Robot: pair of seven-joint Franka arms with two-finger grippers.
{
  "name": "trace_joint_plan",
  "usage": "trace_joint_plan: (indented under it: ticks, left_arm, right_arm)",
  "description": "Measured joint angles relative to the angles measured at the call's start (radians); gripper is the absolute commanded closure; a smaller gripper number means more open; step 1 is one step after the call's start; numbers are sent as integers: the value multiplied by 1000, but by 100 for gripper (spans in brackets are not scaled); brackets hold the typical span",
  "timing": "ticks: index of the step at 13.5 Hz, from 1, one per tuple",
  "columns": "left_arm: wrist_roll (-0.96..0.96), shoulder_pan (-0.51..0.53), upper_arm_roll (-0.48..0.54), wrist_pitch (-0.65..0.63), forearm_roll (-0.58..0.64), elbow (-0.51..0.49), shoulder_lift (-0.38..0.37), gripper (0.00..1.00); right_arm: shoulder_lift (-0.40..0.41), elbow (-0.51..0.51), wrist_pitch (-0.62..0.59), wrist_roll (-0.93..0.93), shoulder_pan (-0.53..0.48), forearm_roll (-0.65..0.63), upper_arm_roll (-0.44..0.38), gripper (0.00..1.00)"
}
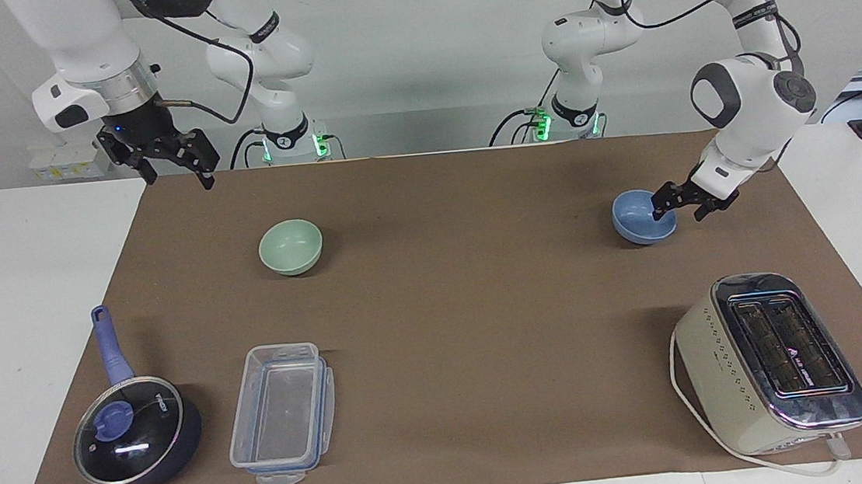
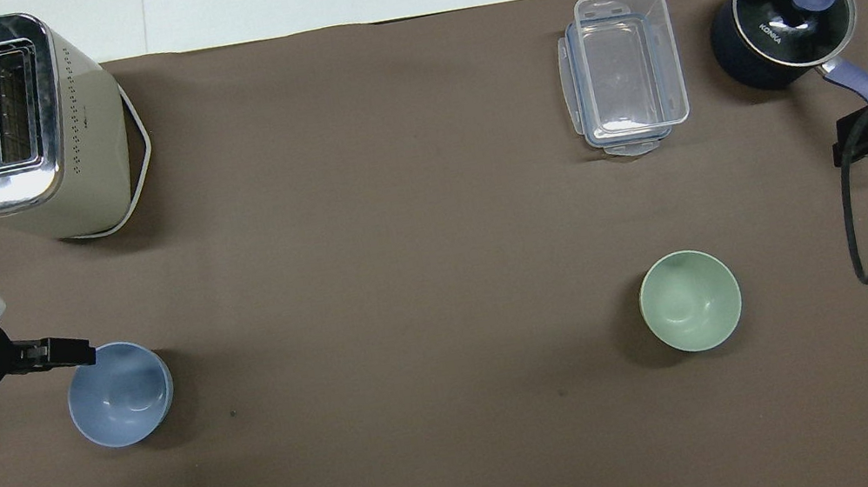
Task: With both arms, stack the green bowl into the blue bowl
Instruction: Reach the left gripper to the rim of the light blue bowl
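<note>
Small round bowl, pale mint green, plain. Small round bowl, light periwinkle blue, plain. Lidded saucepan, dark blue, with lilac handle and knob. Toaster, cream with dotted side, chrome top. Rectangular plastic container, clear. Surface white, covered by plain brown mat. Arms white, fingers black.

White jointed arms, silver wrist rings, black hands, seemingly black cables
</note>
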Motion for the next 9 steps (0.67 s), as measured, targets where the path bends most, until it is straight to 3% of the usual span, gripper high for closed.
trace_joint_plan:
  ticks: [3,4,6,7,9]
  left_arm:
    - [20,11,0,66,-29,-84,0,0]
    - [46,18,-1,85,-54,-111,0,15]
    - [121,42,0,101,-92,-133,0,80]
    - [144,50,0,101,-100,-134,-1,100]
    - [155,62,0,102,-104,-134,-5,100]
  right_arm:
    - [0,0,0,0,0,0,0,0]
    - [0,0,0,0,0,0,0,0]
    - [0,0,0,0,0,0,0,0]
    - [0,0,0,0,0,0,0,0]
    - [0,0,0,0,0,0,0,0]
